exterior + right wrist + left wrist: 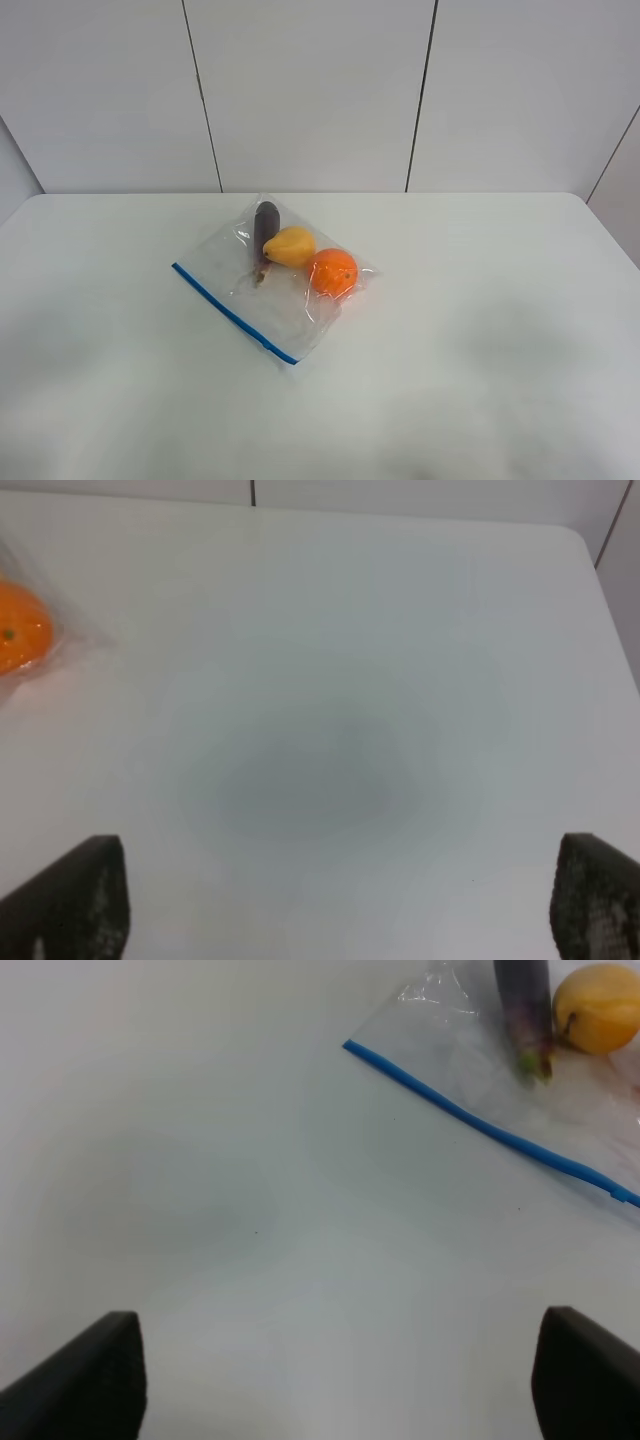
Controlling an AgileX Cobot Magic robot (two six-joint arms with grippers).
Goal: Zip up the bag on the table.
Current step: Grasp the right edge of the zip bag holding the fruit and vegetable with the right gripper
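Both grippers hang over bare tabletop (480,330) with nothing in them. The left gripper (338,1378) has its jaws spread wide, and so does the right gripper (340,900).

The bag (262,292) lies flat, ahead of both grippers and apart from them. It is closer to the left gripper's side than to the right's. Its blue zip strip (233,313) is the edge turned toward the left gripper. The strip's long axis runs on a slant across that gripper's line of approach, one end farther off and the other nearer and further in toward the right gripper's side. Behind the strip, farther from the left gripper, sit the dark purple fruit (265,232), the yellow fruit (291,246) and the orange (333,272).

The right gripper faces the bag's opposite side, and only the orange corner shows at the edge of its view. I judge the left arm the better placed for the strip, and its jaws would need turning to sit square across the slanted line. Whether the zip is partly shut I cannot tell.
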